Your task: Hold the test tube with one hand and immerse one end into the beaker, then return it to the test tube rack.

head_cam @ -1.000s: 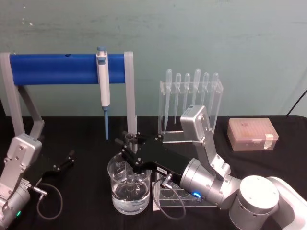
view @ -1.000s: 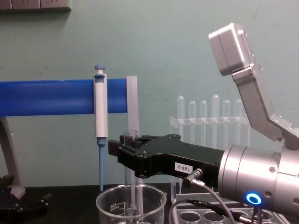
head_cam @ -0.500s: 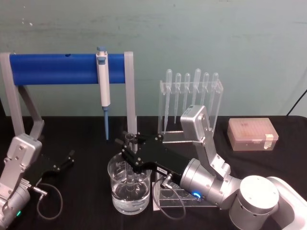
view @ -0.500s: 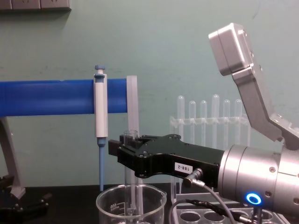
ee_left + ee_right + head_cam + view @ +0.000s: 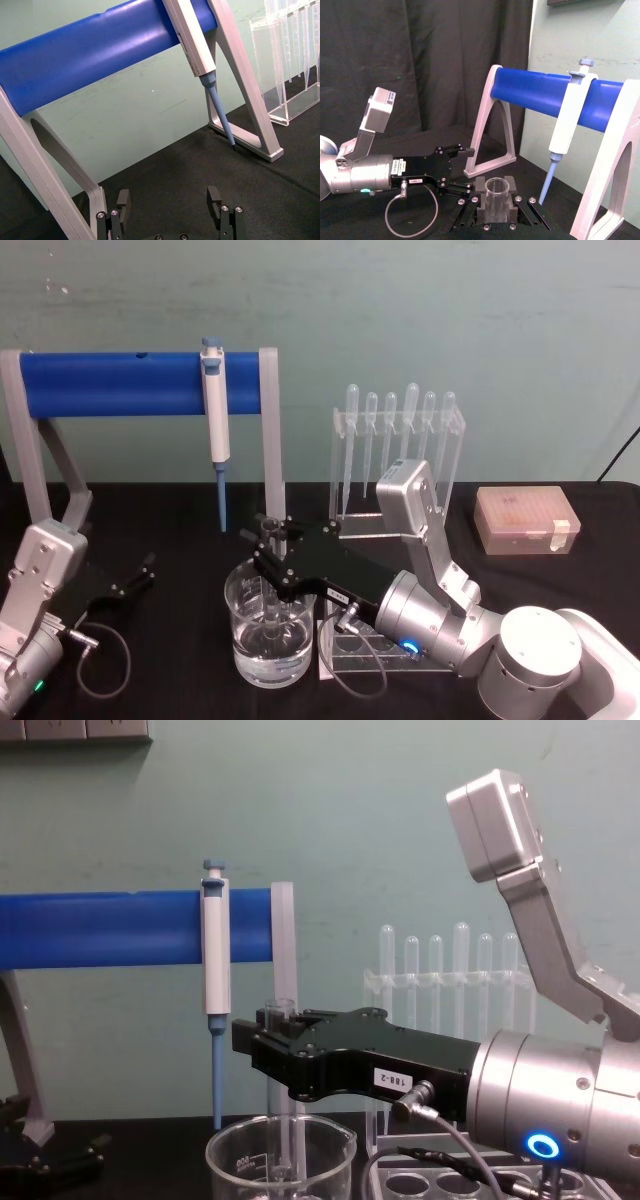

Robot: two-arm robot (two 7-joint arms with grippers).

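Note:
My right gripper (image 5: 268,543) is shut on the test tube (image 5: 271,531), a clear glass cylinder held upright above the beaker (image 5: 240,638). In the chest view the test tube (image 5: 282,1012) passes down through the right gripper (image 5: 262,1042) into the beaker (image 5: 232,1160), its lower end below the rim. Water fills the beaker's lower part. The right wrist view shows the tube's open rim (image 5: 496,186) between the dark pads (image 5: 481,201). My left gripper (image 5: 137,575) rests open on the table at the left, with nothing between its fingers (image 5: 215,197).
A blue bar stand (image 5: 130,383) holds a white-and-blue pipettor (image 5: 214,420) behind the beaker. A clear rack of plastic pipettes (image 5: 398,435) stands at the back, a pink tip box (image 5: 526,520) to the right. A tube rack (image 5: 372,648) lies under the right arm.

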